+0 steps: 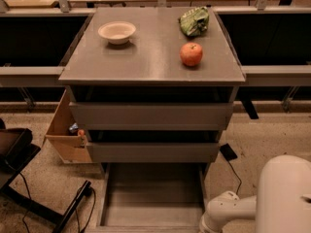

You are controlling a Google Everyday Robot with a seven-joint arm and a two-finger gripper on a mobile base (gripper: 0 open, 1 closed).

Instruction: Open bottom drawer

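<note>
The grey cabinet [150, 62] has three drawers. The bottom drawer [153, 198] is pulled out toward me, and its plain grey tray shows open from above. Its front panel lies at the bottom edge of the view. The two wider drawer fronts above, the top one [151, 115] and the middle one [153, 152], are shut. My white arm [284, 198] comes in at the bottom right, with a joint [218, 217] next to the drawer's right front corner. The gripper itself is below the frame and out of view.
On the cabinet top sit a white bowl [116, 32], a red apple [191, 54] and a green bag [194, 21]. A cardboard box [65, 130] stands left of the cabinet. A black chair base [19, 154] and cables [82, 198] lie at the lower left. A black cable [228, 154] lies right.
</note>
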